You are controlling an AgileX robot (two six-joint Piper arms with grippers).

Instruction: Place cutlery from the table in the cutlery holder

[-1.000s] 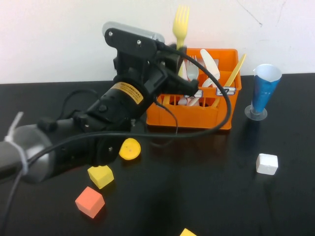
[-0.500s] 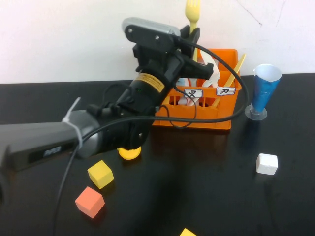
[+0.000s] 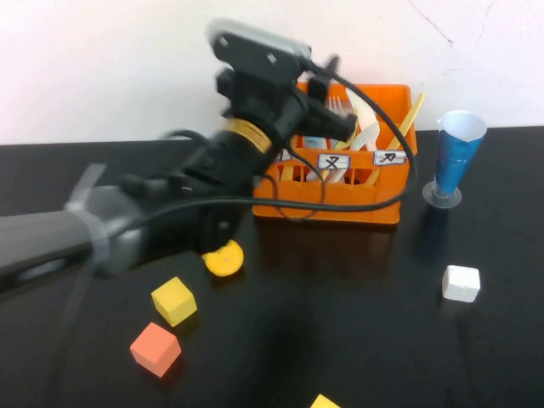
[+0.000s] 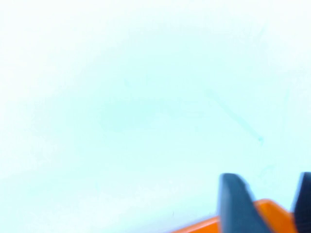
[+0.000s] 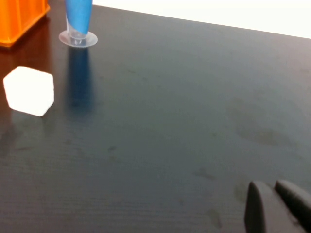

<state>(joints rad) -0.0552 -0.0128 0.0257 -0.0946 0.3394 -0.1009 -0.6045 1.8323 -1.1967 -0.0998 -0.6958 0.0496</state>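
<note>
Backdrop: white wall behind a glossy black table (image 3: pixel 357 340).
Left gripper (image 3: pixel 327 81): raised over the back-left part of the cutlery holder (image 3: pixel 336 200); the left wrist view shows two dark fingers (image 4: pixel 235 204) standing apart with nothing between them, orange rim below.
Fork: the pale yellow fork cannot be picked out now; it is not on the bare table and is not in the fingers, so I judge it is in the holder, hidden by the arm.
Holder: orange crate at the table's back edge, right of centre, white labels on its front rim, pale cutlery (image 3: pixel 365 127) leaning inside.
Handling: a plastic fork is light, stiff and smooth; best pinched mid-handle, tines up, lightly, since it can swivel.
Right gripper (image 5: pixel 279 206): low over bare table toward the right edge, fingers pressed together, empty.
Around: blue cone cup (image 3: pixel 455 157) right of the holder; white cube (image 3: pixel 461 283); yellow disc (image 3: pixel 223 257), yellow cube (image 3: pixel 173 301) and orange cube (image 3: pixel 155 348) toward the front left.
</note>
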